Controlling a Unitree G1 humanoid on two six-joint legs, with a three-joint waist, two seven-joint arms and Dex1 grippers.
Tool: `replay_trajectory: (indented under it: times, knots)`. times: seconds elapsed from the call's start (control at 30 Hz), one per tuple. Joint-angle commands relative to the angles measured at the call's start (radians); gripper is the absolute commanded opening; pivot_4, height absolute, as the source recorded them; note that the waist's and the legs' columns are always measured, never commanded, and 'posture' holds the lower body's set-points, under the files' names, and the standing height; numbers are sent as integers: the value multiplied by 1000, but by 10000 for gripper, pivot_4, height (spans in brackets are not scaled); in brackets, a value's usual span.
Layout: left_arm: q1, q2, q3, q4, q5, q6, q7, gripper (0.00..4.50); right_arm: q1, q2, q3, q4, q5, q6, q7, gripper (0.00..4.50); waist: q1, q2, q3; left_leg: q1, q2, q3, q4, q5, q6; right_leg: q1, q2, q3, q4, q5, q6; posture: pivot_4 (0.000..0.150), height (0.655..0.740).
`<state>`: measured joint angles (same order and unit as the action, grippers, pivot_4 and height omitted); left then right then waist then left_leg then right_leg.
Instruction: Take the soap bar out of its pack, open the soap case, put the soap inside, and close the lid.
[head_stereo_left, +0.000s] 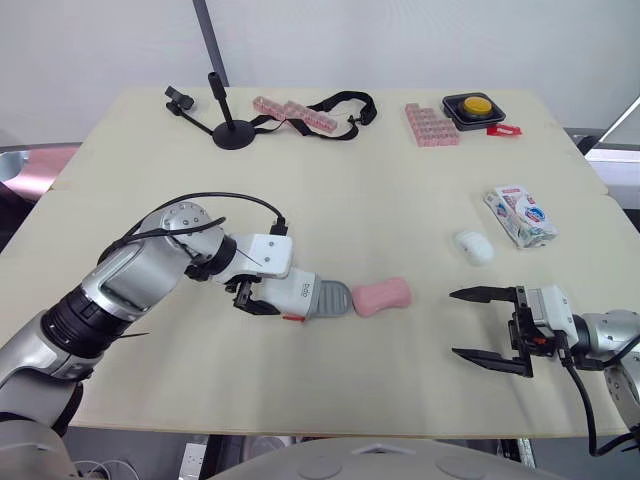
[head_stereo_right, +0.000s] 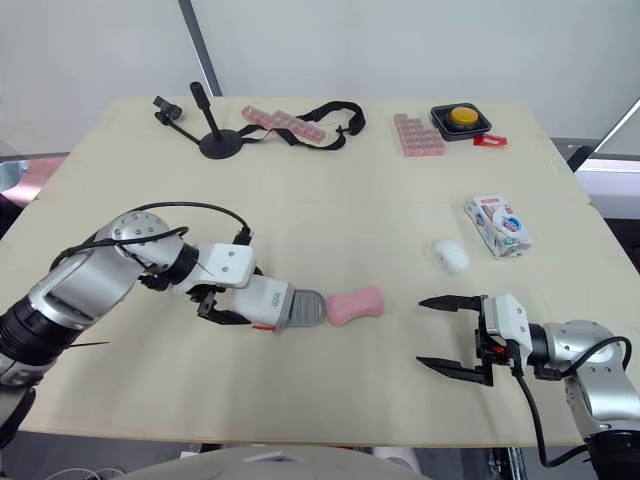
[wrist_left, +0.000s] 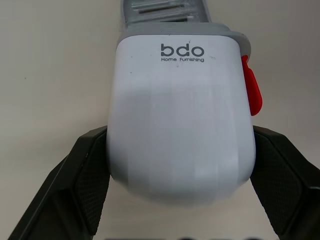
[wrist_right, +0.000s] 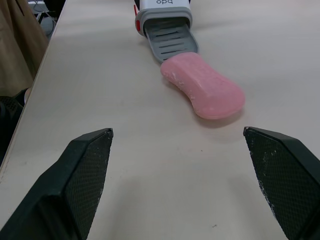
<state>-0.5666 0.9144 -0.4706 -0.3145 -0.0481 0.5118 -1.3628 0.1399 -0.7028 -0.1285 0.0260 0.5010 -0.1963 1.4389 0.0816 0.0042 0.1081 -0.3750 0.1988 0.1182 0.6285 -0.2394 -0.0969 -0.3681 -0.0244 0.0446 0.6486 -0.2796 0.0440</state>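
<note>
My left gripper (head_stereo_left: 262, 298) is shut on the white soap case (head_stereo_left: 300, 293), which lies on the table with its grey inner tray (head_stereo_left: 335, 299) slid out towards the right. The wrist view shows both black fingers (wrist_left: 85, 175) pressed on the case's sides (wrist_left: 180, 115). A pink soap bar (head_stereo_left: 381, 296) lies bare on the table, touching the tray's end (wrist_right: 172, 45). My right gripper (head_stereo_left: 488, 327) stands open near the table's front right, pointing at the soap (wrist_right: 202, 86), well apart from it. The soap pack (head_stereo_left: 520, 214) lies at the right.
A small white lump (head_stereo_left: 474, 246) rests between the pack and my right gripper. At the table's back stand a black stand (head_stereo_left: 232, 128), pink pill boxes (head_stereo_left: 295, 112), a black strap (head_stereo_left: 345, 105), another pink box (head_stereo_left: 431, 124) and a yellow button (head_stereo_left: 475, 107).
</note>
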Motion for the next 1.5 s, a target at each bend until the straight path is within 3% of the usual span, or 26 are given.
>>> replay_trajectory:
  times: [0.03, 0.27, 0.53, 0.77, 1.07, 1.5]
  knots:
    - [22, 52, 54, -5, -14, -41, -29, 34643, -8, -10, -12, 3, 3, -15, 10, 44576, 0, 0, 0, 0, 0, 0, 0, 0, 0, 0, 0, 0, 0, 0, 0, 1500, 7400]
    - [98, 119, 123, 39, -27, -123, -42, 34643, -18, -14, -13, 35, 0, -27, 28, 44576, 0, 0, 0, 0, 0, 0, -1, 0, 0, 0, 0, -1, -1, 0, 0, 1500, 7400]
    - [216, 59, 263, 157, -121, -317, 2, 34643, -33, -11, -10, 74, 1, -47, 46, 44576, 0, 0, 0, 0, 0, 0, -2, 0, 0, 0, 0, -1, -1, 0, 0, 1500, 7400]
    - [256, 44, 305, 345, -114, -560, -10, 34643, -45, -12, -6, 74, 1, -43, 47, 44576, 0, 0, 0, 0, 0, 0, -2, 0, 0, 0, 0, -1, -1, 0, 0, 1500, 7400]
    - [263, -4, 309, 369, -168, -561, -19, 34643, -57, -10, -4, 80, -5, -45, 45, 44576, 5, 0, 0, 1, 0, 0, -2, 0, 0, -1, 0, -2, 1, 0, 0, 1500, 7400]
    - [273, -4, 270, 474, -90, -680, -46, 34643, -65, -4, -23, 39, 74, 26, 53, 44576, 2, 0, 0, 1, 0, 0, -2, 0, 0, -1, 0, -2, 0, 0, 0, 1500, 7400]
